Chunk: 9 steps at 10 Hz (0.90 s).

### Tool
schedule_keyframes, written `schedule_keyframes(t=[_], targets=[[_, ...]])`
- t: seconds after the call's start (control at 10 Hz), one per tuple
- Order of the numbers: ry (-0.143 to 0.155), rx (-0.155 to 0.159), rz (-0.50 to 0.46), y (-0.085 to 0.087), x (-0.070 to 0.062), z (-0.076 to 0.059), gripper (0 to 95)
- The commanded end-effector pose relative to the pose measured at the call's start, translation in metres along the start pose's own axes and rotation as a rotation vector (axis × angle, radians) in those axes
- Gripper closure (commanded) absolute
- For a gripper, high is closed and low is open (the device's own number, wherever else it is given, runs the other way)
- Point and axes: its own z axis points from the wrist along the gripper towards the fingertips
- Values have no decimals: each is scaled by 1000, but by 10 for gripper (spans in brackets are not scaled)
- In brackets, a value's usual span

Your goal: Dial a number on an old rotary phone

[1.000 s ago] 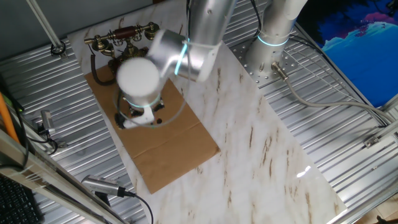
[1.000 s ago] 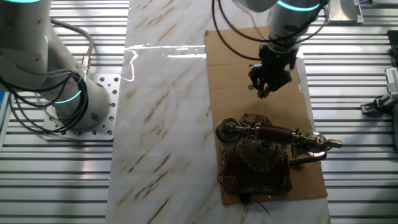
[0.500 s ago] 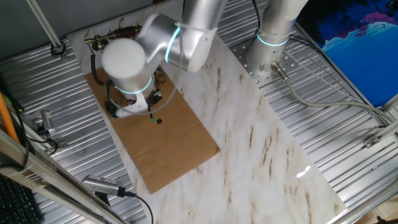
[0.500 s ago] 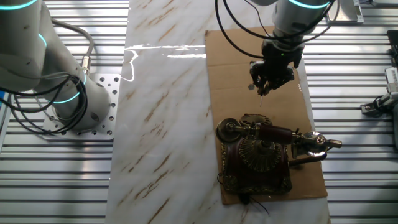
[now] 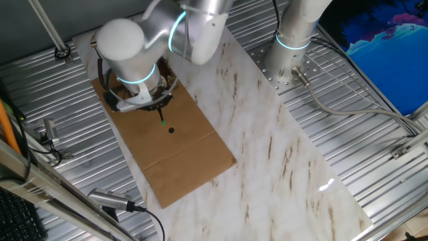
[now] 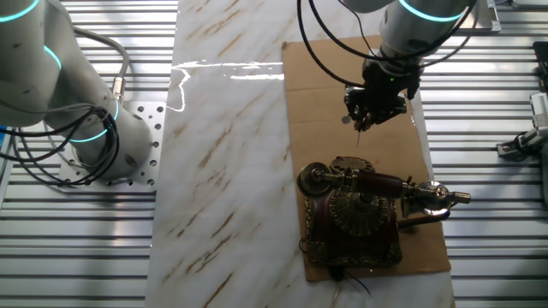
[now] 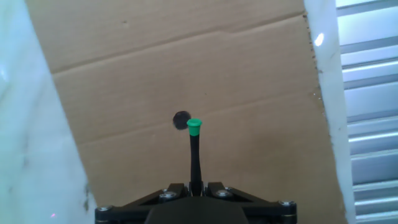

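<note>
The claw (image 6: 374, 109) pinches a green-tipped stick (image 7: 194, 149); a misaligned approach could miss the rotary phone (image 6: 357, 218) dial.

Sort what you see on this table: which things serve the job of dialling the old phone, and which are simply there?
For the job:
old rotary phone
gripper, shut on the green-tipped stick

Simply there:
cardboard sheet
marble tabletop
dark spot on the cardboard
</note>
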Motion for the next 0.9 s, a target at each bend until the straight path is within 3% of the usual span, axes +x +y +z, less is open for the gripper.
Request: schedule_keyframes(t=[0.1, 0.9], targets=[[-3, -17, 5, -3, -2, 0, 950], [-10, 2, -22, -3, -2, 0, 950]])
